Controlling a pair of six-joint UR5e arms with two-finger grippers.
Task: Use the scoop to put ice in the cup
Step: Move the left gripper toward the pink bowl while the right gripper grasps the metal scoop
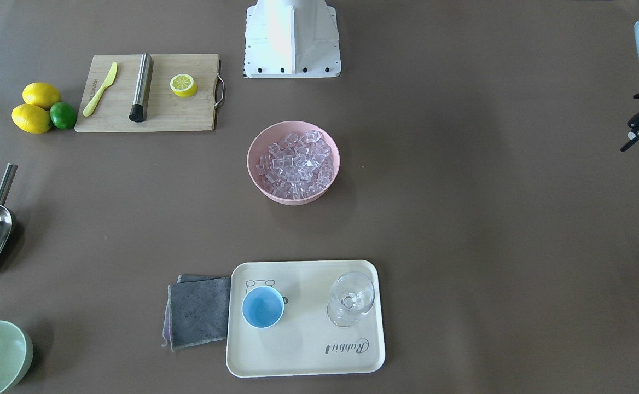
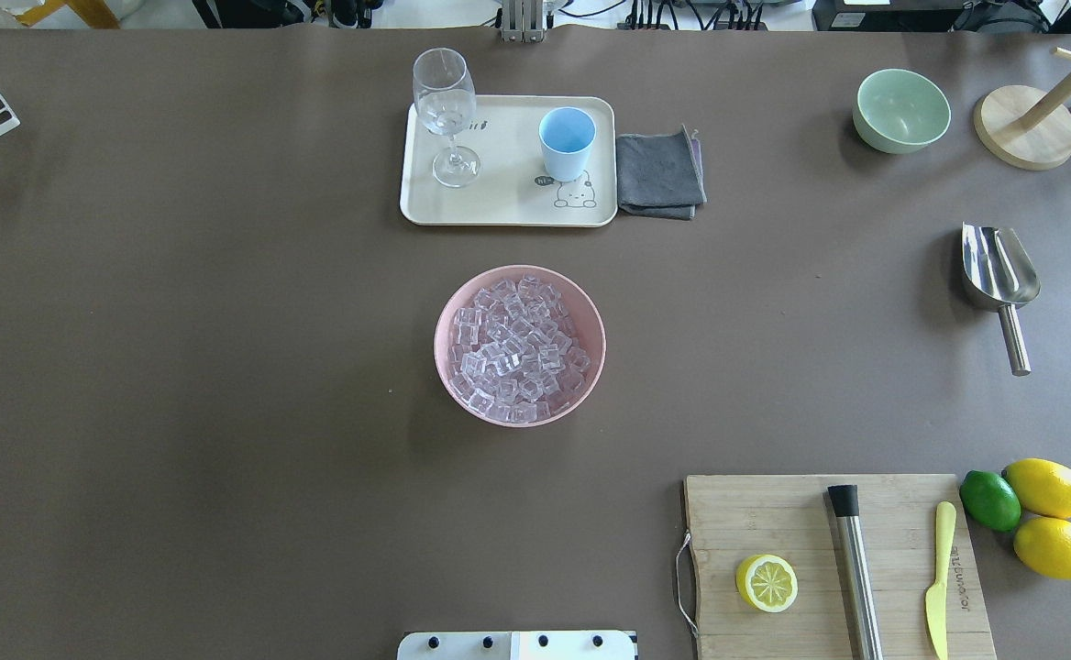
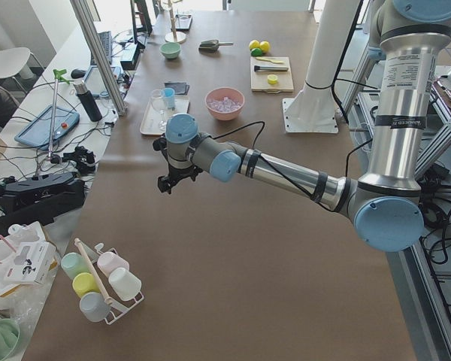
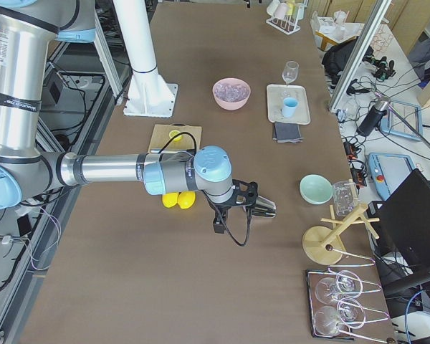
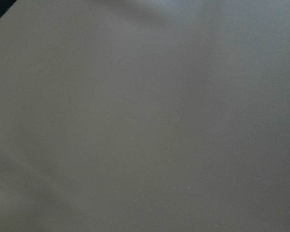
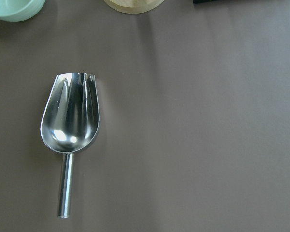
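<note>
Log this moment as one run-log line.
scoop: on table, ungrasped, empty | ice: in pink bowl | cup: empty, on tray | right gripper: near scoop, open | left gripper: above table, away from items

Silver arms (image 3: 286,174), blue joint caps (image 3: 389,223) (black left end effector (image 3: 165,186)).

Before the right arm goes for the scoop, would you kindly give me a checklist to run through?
1. Scoop free on table, handle unobstructed: ok.
2. Ice in pink bowl: ok.
3. Cup upright and empty on tray: ok.
4. Right gripper open: ok.
5. Left gripper away from pink bowl and tray: ok.
</note>
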